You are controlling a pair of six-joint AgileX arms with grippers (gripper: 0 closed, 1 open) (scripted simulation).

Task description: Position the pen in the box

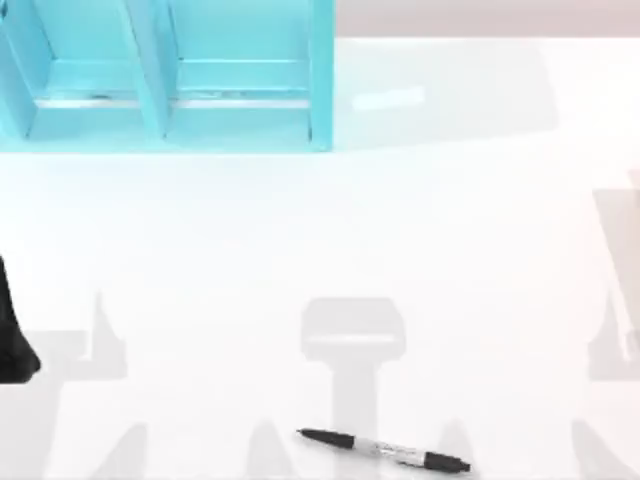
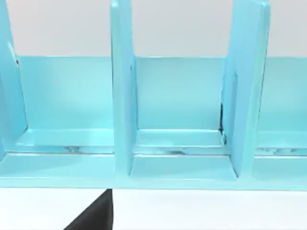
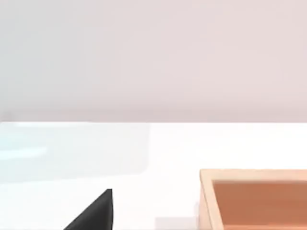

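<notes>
The pen [image 1: 385, 450] lies flat near the table's front edge, a little right of the middle, with its black tapered cap pointing left and its silver-grey barrel in the middle. An open orange-brown box [image 3: 259, 199] sits on the white table in the right wrist view, a short way ahead of a dark part of my right gripper [image 3: 93, 213]. My left arm [image 1: 15, 335] is a dark shape at the table's left edge, far from the pen. A dark part of my left gripper [image 2: 93, 213] faces the turquoise rack.
A turquoise rack [image 1: 165, 80] with upright dividers [image 2: 122, 96] stands at the table's back left. Soft grey shadows fall on the white tabletop around the pen and at both sides.
</notes>
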